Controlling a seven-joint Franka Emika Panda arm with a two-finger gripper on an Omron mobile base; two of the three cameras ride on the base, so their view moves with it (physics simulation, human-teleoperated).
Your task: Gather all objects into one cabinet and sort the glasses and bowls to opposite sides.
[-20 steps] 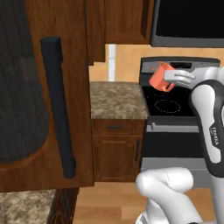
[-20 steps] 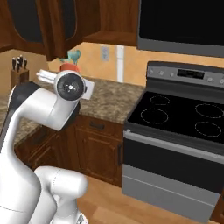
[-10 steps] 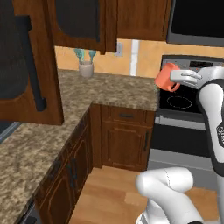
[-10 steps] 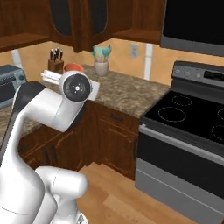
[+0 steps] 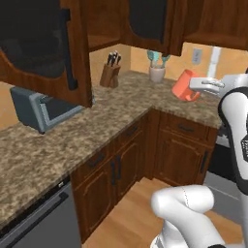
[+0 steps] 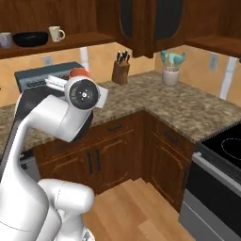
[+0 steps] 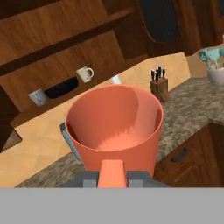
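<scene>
My gripper point(image 7: 113, 177) is shut on the handle of the orange-red cup point(image 7: 116, 127), which I hold tilted in the air with its mouth facing the hand camera. From the left base view the cup point(image 5: 185, 85) hangs above the counter corner, gripper point(image 5: 197, 86) at its right. The wall cabinet's shelf point(image 7: 94, 65) stands open ahead. On it sit a grey mug point(image 7: 38, 97), a wide black bowl point(image 7: 61, 87) and a cream handled mug point(image 7: 85, 73). The same three show at the upper left of the right base view: grey mug point(image 6: 4, 40), bowl point(image 6: 30, 37), cream mug point(image 6: 56, 33).
The cabinet's mesh door point(image 5: 38, 48) with its black handle point(image 5: 68, 48) hangs open on the left. On the granite counter point(image 5: 121, 106) are a toaster point(image 5: 38, 109), a knife block point(image 5: 110, 72) and a utensil crock point(image 5: 156, 71). The stove point(image 6: 226, 146) lies at right.
The whole picture has swung from the stove to the counter corner and the wall cabinet, so the base has moved. The cup stays in my gripper.
</scene>
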